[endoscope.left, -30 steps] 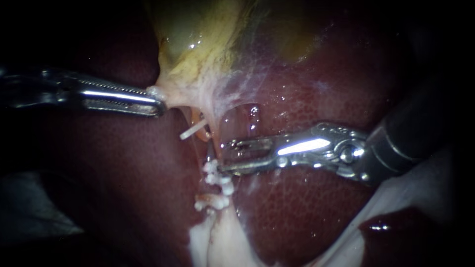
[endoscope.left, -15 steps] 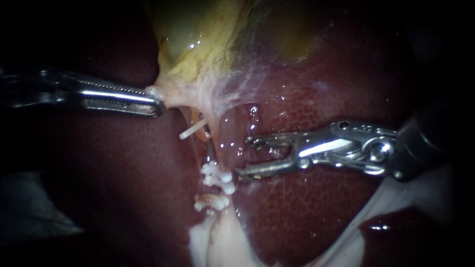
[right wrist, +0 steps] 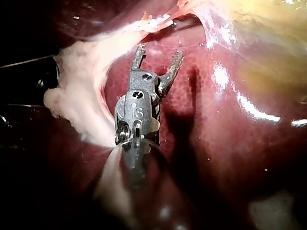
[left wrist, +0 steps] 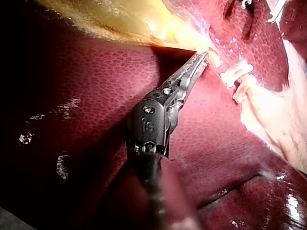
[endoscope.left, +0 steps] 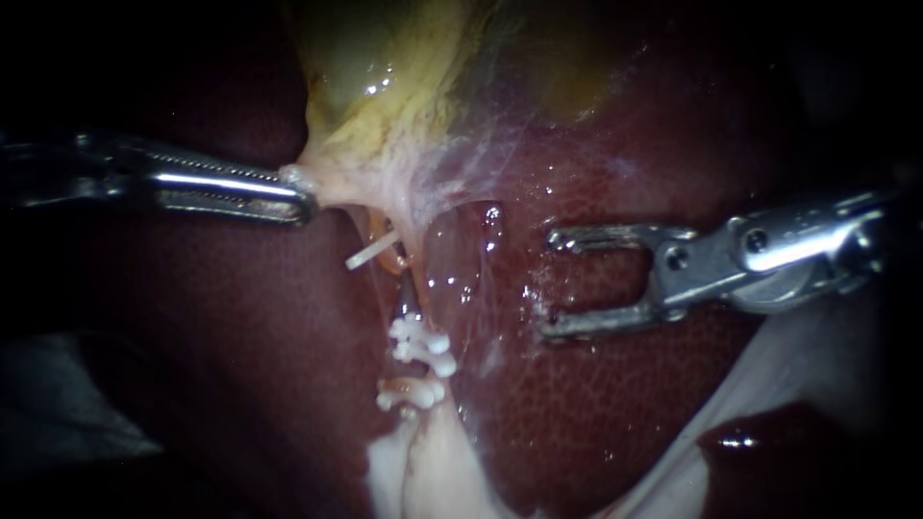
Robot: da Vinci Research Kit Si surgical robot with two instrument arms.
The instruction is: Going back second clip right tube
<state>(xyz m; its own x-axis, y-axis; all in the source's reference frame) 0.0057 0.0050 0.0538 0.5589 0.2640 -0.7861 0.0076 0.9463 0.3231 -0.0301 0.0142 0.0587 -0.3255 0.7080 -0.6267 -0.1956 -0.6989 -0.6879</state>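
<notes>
Clips, seemingly two, on the tube; right instrument apart, over liver.

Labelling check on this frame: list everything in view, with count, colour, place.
liver: 1, dark red, fills most of the view
gallbladder: 1, yellow-green, above the tube
tube: 1 clear, pale, running down from the gallbladder
clips: 2 clear, white, on the tube
white piece: 1, higher up beside the tube
pale tissue: white, below the clips
left instrument: 1, silver, shut on the gallbladder's edge
right instrument: 1, silver, open, empty, over the liver, apart from the tube
</notes>
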